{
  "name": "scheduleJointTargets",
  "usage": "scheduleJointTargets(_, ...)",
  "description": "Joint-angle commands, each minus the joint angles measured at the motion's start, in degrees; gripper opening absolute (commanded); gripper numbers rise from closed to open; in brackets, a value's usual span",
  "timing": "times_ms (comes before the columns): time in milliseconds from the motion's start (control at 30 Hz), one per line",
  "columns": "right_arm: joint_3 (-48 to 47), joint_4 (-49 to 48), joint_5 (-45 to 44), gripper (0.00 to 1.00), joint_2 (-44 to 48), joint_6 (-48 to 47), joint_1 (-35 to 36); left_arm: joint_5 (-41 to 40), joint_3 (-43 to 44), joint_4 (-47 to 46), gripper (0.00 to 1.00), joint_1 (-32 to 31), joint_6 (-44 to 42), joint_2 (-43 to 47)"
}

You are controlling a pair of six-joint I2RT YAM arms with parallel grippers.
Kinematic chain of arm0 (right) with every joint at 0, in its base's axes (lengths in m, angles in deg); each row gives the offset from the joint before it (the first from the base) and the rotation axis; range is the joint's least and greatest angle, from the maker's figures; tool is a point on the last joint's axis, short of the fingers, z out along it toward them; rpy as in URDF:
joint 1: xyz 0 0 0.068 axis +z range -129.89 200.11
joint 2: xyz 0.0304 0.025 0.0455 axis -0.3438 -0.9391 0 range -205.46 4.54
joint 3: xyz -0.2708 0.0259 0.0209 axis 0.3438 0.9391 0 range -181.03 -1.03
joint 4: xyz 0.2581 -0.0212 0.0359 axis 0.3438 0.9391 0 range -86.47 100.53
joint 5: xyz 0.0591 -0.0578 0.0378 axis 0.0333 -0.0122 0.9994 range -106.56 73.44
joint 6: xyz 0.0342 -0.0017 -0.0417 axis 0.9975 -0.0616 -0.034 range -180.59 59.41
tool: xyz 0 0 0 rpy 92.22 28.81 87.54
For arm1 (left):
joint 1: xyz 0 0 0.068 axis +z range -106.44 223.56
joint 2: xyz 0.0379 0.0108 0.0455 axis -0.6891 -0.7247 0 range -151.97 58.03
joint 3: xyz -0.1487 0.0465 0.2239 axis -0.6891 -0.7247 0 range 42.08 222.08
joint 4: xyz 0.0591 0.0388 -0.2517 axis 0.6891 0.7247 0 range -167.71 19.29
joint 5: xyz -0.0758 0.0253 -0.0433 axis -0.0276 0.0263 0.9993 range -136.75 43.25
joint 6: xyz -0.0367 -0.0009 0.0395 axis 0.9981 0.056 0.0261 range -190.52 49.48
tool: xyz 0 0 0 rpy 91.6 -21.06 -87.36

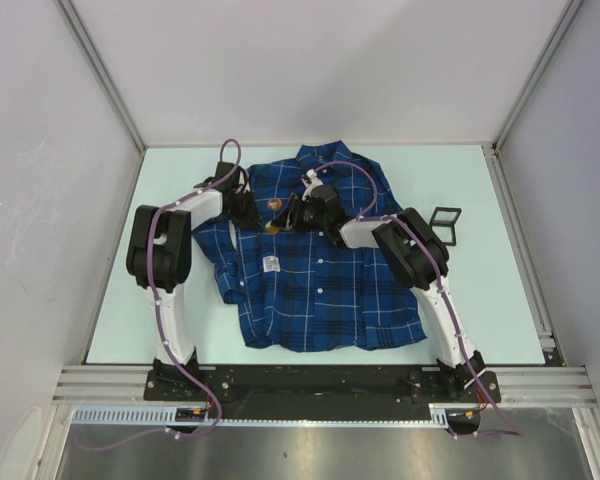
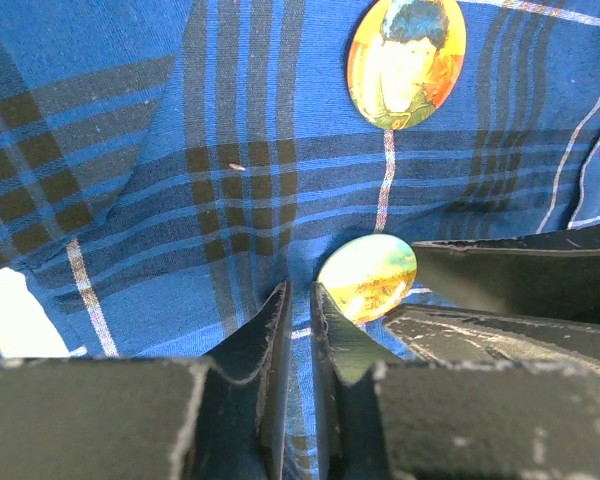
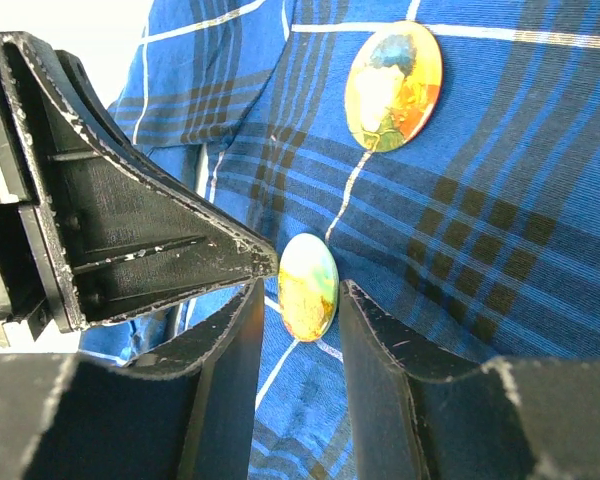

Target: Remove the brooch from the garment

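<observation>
Near edge: both arms are bolted to the rail and reach forward over the table (image 1: 480, 300).

Garment: the shirt (image 1: 320, 290) lies flat and front-up at the middle of the table, hem toward the arm bases and collar at the far end. A small white tag (image 1: 271, 263) sits on the front panel on the left arm's side, nearer than the grippers.

Left gripper (image 2: 300, 300): positioned low over the chest of the shirt. Its fingers (image 2: 270, 345) are drawn almost together, leaving only a narrow slit. Plaid cloth shows in that slit and creases run toward it. I cannot tell whether the cloth is pinched.

Right gripper (image 3: 303, 285): meets the left gripper tip to tip from the opposite side. Its fingers (image 3: 380, 350) stand one on each side of the landscape brooch (image 3: 308, 287), very close to its rim. A sliver of cloth shows on one side, so a firm hold cannot be confirmed.

Landscape brooch: round, yellow-green, on the shirt's chest, just beside the left fingertips. It appears tilted up from the cloth.

Portrait brooch (image 2: 407, 62): orange, showing a dark-haired figure. It lies flat on the same panel, just beyond the landscape brooch toward the collar, and neither gripper touches it.

Off the garment: a small black rectangular frame (image 1: 446, 225) stands on the table beside the right arm's elbow.
</observation>
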Motion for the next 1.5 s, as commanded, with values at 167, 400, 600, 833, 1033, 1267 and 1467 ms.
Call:
scheduleJointTargets(167, -2.6, 2.5, 0.0, 0.24, -2.0, -3.2, 1.8, 0.0, 1.0, 0.8, 0.17, -1.5, 0.0, -2.6)
scheduleJointTargets(400, -2.7, 6.1, -5.5, 0.04, 0.9, -9.5, 3.1, -0.3, 1.1, 1.7, 0.18, -1.4, 0.2, -1.1)
scheduleJointTargets(600, -2.7, 13.0, -19.4, 0.0, 4.5, -17.7, 6.0, -0.1, 0.7, 2.7, 0.38, -0.9, 1.0, 2.5)
scheduleJointTargets(833, -3.4, 18.9, -37.7, 0.0, 6.0, -28.2, 10.3, 3.0, -1.3, 1.8, 0.57, 2.6, 2.5, 6.7)
scheduleJointTargets(1033, -9.3, 23.7, -47.1, 0.0, 2.0, -34.6, 14.9, 6.7, -2.1, 0.7, 0.59, 4.5, 4.4, 7.6)
scheduleJointTargets(1267, -15.1, 27.5, -49.5, 0.0, -1.8, -36.6, 17.3, 10.5, -2.8, -1.4, 0.66, 4.8, 6.2, 6.8)
scheduleJointTargets(1467, -11.7, 24.8, -42.1, 0.12, 0.4, -35.2, 16.7, 13.0, -3.1, -2.5, 0.66, 4.8, 7.0, 5.3)
